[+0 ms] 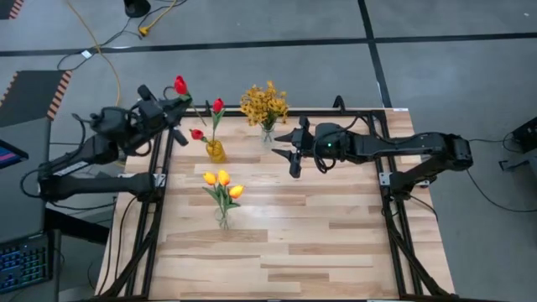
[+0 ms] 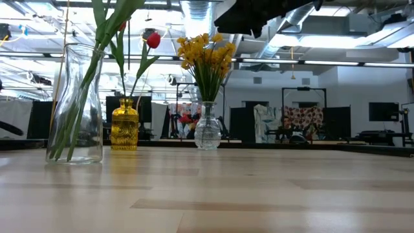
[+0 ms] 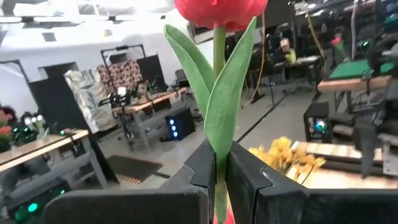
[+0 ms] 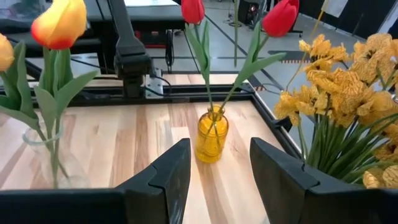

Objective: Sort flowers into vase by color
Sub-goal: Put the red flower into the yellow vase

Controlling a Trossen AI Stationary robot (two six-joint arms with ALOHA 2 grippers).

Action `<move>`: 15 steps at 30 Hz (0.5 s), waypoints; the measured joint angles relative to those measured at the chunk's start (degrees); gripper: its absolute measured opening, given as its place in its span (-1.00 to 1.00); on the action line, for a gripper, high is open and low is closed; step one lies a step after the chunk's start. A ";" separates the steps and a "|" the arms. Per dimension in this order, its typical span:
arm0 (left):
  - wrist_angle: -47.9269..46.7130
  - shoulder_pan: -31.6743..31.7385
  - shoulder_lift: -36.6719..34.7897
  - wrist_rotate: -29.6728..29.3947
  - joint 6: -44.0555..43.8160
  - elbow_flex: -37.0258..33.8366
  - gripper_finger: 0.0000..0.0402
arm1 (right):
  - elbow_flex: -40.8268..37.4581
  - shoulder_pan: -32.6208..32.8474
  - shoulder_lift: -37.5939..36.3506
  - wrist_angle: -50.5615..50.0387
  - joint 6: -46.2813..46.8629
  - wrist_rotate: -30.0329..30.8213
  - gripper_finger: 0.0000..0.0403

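Amber vase (image 1: 216, 151) holds 2 red tulips (image 1: 217, 106). Clear vase (image 1: 222, 218), nearer the worktop's (image 1: 336, 243) front, holds 3 yellow-orange tulips (image 1: 222, 178). Small clear vase (image 1: 267, 134) at the rear edge holds a mustard spray (image 1: 263, 103).

All 3 vases sit in the rear left part; the front and right of the worktop are bare wood.

Left tool (image 1: 172, 105) is beyond the rear left corner, clenched on the stem of a third red tulip (image 3: 219, 9), bloom up, 2 long green leaves. Right tool (image 1: 288, 147) is released, fingers apart, just right of the amber vase and facing it.
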 joint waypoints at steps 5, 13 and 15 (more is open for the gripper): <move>0.35 5.91 -0.16 4.23 -3.46 -3.15 -0.93 | 0.00 0.00 0.15 -0.01 0.02 -0.02 -0.05; 2.25 14.27 -1.13 12.85 -7.90 -8.63 -0.93 | 0.00 0.00 0.15 -0.02 0.07 -0.02 -0.05; 2.91 15.65 -1.11 15.51 -8.97 -9.88 -0.93 | 0.00 0.00 0.15 -0.09 0.09 -0.02 -0.05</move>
